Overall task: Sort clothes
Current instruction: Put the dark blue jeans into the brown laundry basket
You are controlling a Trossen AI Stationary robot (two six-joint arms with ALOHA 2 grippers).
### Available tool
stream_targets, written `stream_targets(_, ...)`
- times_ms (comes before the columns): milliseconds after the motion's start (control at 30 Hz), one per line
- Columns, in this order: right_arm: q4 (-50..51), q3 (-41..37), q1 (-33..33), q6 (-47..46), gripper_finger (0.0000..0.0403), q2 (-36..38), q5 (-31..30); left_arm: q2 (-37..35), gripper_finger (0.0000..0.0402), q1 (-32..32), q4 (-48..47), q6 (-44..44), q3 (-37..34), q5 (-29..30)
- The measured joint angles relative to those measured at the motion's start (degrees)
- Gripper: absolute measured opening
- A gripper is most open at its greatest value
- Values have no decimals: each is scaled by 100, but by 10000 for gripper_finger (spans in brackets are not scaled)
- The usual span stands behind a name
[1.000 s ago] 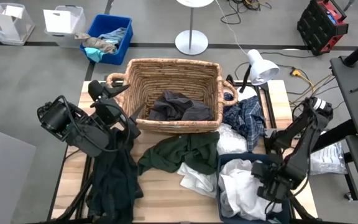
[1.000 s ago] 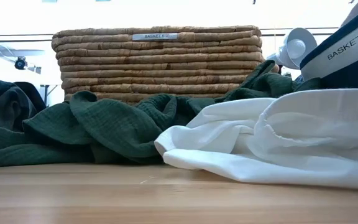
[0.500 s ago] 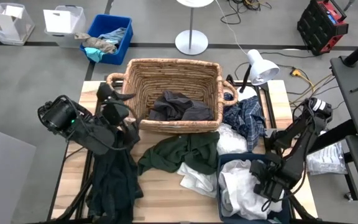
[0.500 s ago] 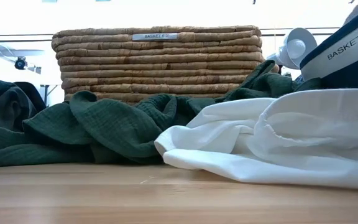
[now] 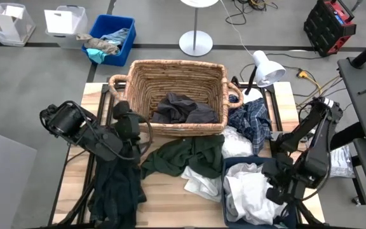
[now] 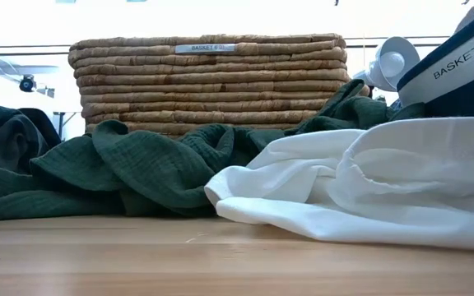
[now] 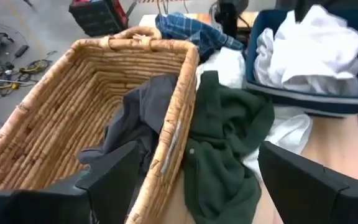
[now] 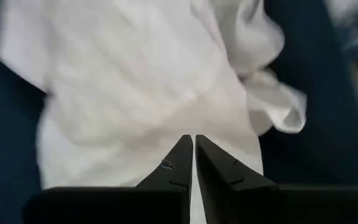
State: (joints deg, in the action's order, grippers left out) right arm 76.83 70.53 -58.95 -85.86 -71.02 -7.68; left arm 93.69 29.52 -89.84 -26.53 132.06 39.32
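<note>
A wicker basket (image 5: 176, 95) stands at the table's far middle with a dark grey garment (image 5: 183, 108) lying in it. A dark green garment (image 5: 186, 156) lies against its near wall (image 7: 173, 130). Beside that lie white garments (image 5: 202, 184) and a blue plaid one (image 5: 253, 124). A navy basket (image 5: 230, 168) at the near right holds white clothes (image 5: 246, 191). My left gripper (image 5: 135, 130) hangs open by the wicker basket's near left corner, nothing between its fingers (image 7: 114, 180). My right gripper (image 8: 193, 140) is shut, above the white clothes.
A black garment (image 5: 116, 187) hangs over the table's left near part, below my left arm. A white desk lamp (image 5: 265, 67) stands at the far right corner. A blue bin with rags (image 5: 110, 38) is on the floor beyond. Bare wood (image 5: 170, 207) shows at the near edge.
My left gripper has swung from pointing toward the far edge to pointing down and toward the table's right, along the wicker basket's near wall, staying open. My right gripper has risen, still shut, above the white clothes in the navy basket.
</note>
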Motion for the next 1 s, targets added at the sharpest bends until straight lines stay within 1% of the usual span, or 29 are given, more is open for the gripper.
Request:
stream_targets(100, 49, 354, 136, 73, 13, 101, -706, 0, 304, -4, 11, 57, -140, -130)
stream_targets(200, 81, 684, 439, 520, 13, 135, -1269, -2, 304, -17, 24, 66, -358, -134)
stream_targets(333, 79, 1044, 1066, 1430, 13, 91, -1399, -2, 304, -17, 37, 12, -727, -141)
stream_targets(400, 52, 1201, 1389, 1934, 13, 30, -1397, -2, 304, -17, 18, -173, -887, -190)
stream_targets(500, 26, 1468, 1834, 2586, 13, -63, -1397, -2, 304, -17, -18, -631, -1112, -554)
stream_targets(667, 29, 1859, 2365, 3318, 13, -163, -1403, -7, 304, -16, -17, -1739, -1503, -1254)
stream_targets(833, 23, 2055, 2601, 3755, 13, -161, -1491, -21, 304, -15, -19, -2805, -2073, -2166)
stream_targets(1000, 34, 2091, 2710, 3971, 13, -154, -1491, -118, 304, -13, -8, -3715, -2787, -3160)
